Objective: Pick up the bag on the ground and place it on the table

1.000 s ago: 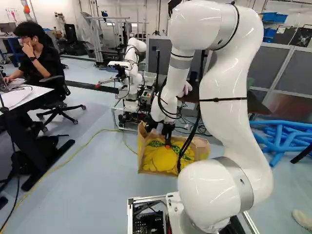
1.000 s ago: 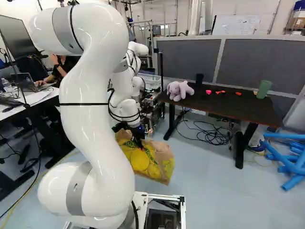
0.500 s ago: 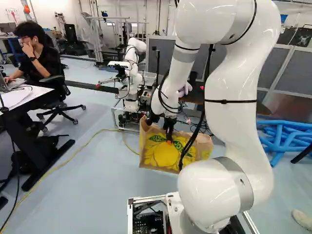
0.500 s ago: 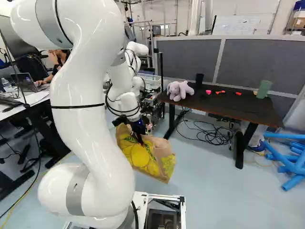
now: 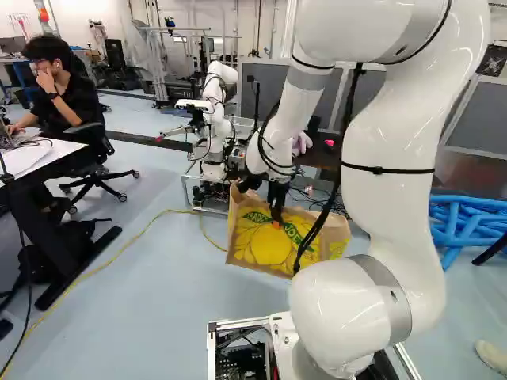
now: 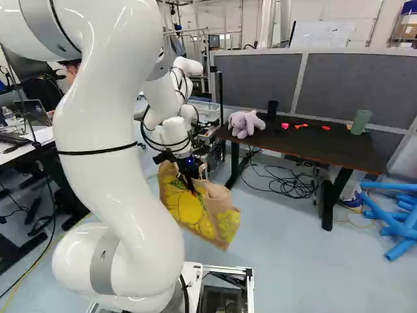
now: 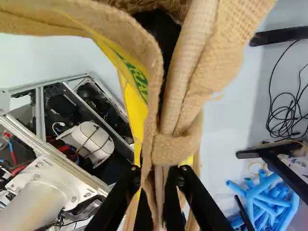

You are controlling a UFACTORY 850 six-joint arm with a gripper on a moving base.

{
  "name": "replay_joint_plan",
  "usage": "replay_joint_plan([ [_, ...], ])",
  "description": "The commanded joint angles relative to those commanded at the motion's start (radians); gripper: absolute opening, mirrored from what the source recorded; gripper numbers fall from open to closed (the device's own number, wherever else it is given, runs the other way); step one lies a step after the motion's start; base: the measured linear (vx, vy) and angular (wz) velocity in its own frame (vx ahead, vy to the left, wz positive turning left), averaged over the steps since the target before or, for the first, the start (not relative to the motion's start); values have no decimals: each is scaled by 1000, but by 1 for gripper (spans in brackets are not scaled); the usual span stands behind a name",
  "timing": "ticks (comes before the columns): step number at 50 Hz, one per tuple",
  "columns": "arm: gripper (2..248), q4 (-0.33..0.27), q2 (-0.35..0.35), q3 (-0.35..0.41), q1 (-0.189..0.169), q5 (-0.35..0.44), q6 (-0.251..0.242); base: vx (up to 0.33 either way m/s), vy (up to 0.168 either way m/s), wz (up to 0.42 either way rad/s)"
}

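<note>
Before grey partitions [image 6: 260,78], a dark table [image 6: 293,145] bears a plush elephant [image 6: 242,124].

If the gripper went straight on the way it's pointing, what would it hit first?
The gripper points down with the bag in its grip, so the bag's underside would likely meet the floor first; how much gap lies between them is unclear.

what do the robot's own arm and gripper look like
The arm is glossy white, with thick, rounded, curving links, grey bands at its joints and thin black straps around it. Black cables run loosely alongside. The gripper is black and two-fingered, with orange showing at its tip.
</note>
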Motion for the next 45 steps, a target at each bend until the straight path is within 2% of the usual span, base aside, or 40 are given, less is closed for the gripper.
replay_joint_plan([
  [30, 22, 92, 108, -11, -6, -127, 0, 0, 0, 0],
  [45, 22, 122, 166, -12, -8, -160, 0, 0, 0, 0],
])
